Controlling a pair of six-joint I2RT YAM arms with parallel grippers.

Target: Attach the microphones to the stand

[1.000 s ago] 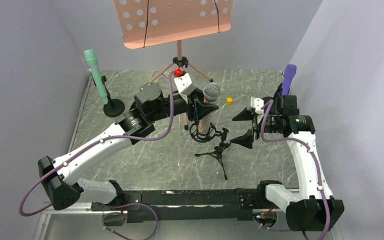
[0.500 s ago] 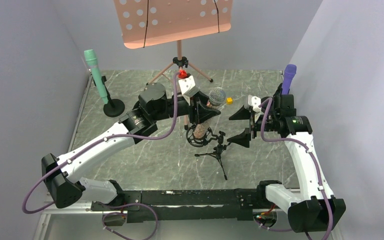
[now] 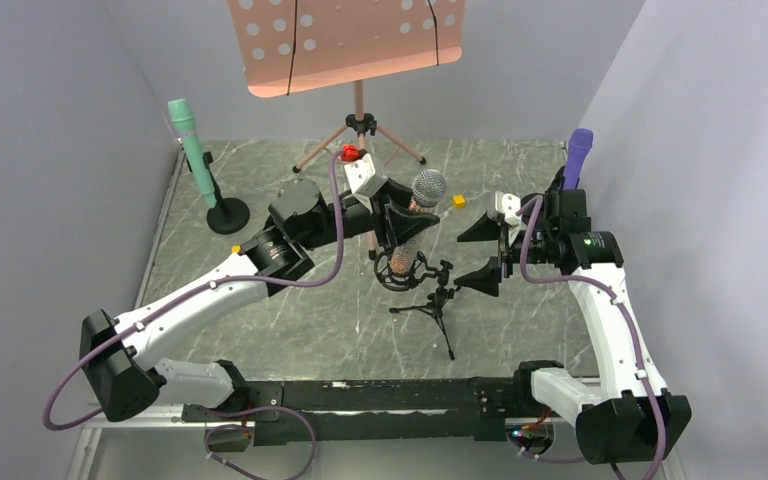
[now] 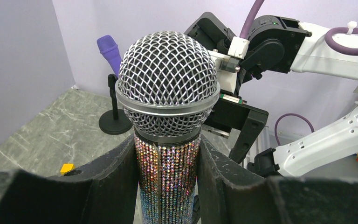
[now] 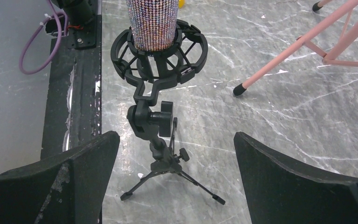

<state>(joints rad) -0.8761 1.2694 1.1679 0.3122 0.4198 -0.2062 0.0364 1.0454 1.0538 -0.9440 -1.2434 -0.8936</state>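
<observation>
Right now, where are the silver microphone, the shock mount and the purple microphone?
silver microphone point(image 4: 168, 84), left wrist view, mesh head
shock mount point(image 5: 165, 80), right wrist view, front rim
purple microphone point(image 3: 578, 155), top external view, upper body

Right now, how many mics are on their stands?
Two look done: the green mic and the purple mic are up on their stands. In hand: the left gripper is shut on the silver mic, whose bottom end sits inside the ring mount on the tripod. Left: letting go, if it's seated. The right gripper hovers open beside the tripod.
</observation>
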